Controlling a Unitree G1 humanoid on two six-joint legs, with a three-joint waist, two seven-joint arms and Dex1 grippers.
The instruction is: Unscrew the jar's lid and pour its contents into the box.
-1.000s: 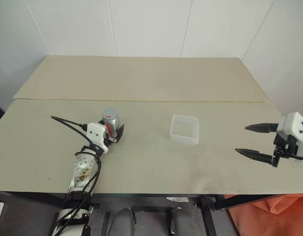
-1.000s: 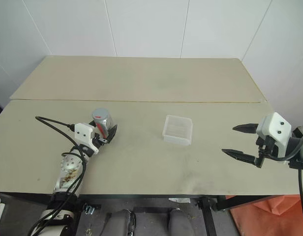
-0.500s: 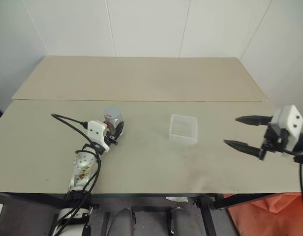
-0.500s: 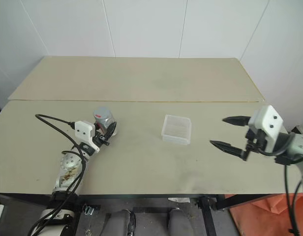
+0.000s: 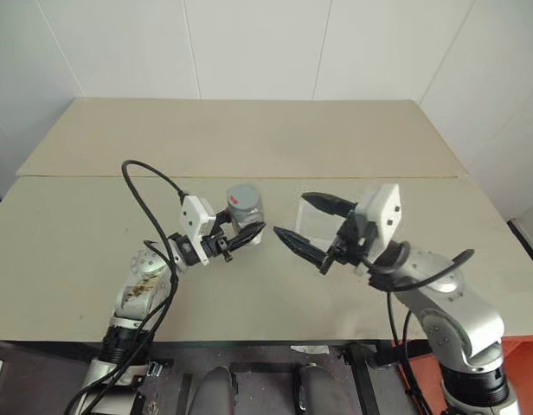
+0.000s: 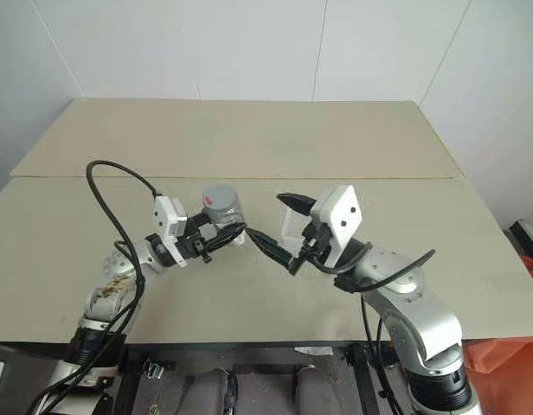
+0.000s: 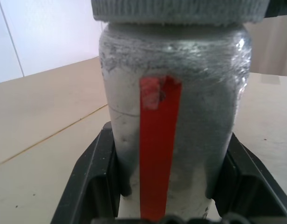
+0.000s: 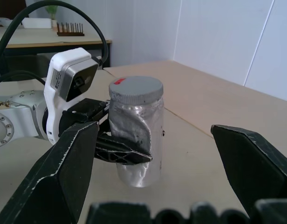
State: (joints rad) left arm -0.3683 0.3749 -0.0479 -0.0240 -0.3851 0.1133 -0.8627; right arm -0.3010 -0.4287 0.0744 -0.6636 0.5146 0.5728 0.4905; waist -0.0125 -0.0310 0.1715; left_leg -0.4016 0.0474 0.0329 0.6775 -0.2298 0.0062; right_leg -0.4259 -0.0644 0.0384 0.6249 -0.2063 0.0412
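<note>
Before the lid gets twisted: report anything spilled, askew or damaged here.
Nothing stands out. The jar is upright in the left gripper, held clear of the table, with the lid on. The right gripper is open beside it. The box sits flat; no spill shows.

- Beige table (image 5: 93,268) spread beneath both pincers, a seam crossing it just beyond them.
- White panelled wall (image 5: 249,43) rising well past the pincers.
- Far side table (image 8: 50,37) behind the left pincer, carrying a dark rack (image 8: 71,29) of upright pegs.
</note>
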